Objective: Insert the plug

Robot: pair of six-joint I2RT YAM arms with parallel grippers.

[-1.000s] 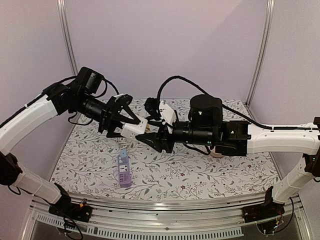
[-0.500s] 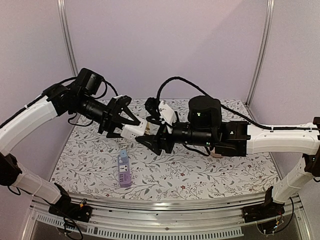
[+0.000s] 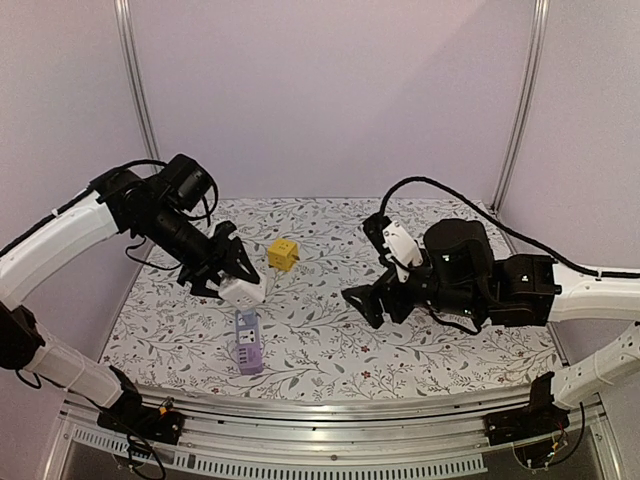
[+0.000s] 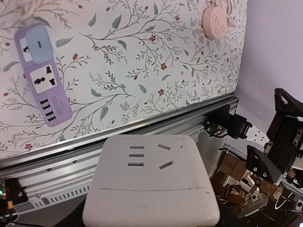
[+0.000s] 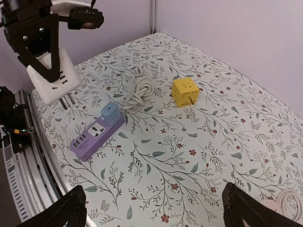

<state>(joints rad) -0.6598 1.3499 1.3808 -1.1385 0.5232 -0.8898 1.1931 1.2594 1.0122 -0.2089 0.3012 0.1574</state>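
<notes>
My left gripper (image 3: 228, 278) is shut on a white plug block (image 3: 243, 291), held in the air just above and behind the purple power strip (image 3: 247, 343). In the right wrist view the plug (image 5: 52, 78) hangs with its metal prongs pointing down, left of the strip (image 5: 97, 135). The strip carries a blue charger (image 5: 110, 113) at its far end, with a free socket beside it. In the left wrist view the plug's (image 4: 151, 179) socket face fills the bottom, with the strip (image 4: 42, 80) at the upper left. My right gripper (image 3: 362, 305) (image 5: 156, 213) is open and empty, over the middle of the table.
A yellow cube adapter (image 3: 283, 254) (image 5: 184, 92) sits behind the strip. A coiled white cord (image 5: 142, 87) lies between it and the strip. A pink round socket (image 4: 215, 19) lies on the floral cloth. The metal front rail (image 3: 320, 415) runs close to the strip.
My right gripper opened, let go of the white plug and drew back to the right. My left arm carried the plug down and left, to above the purple strip.
</notes>
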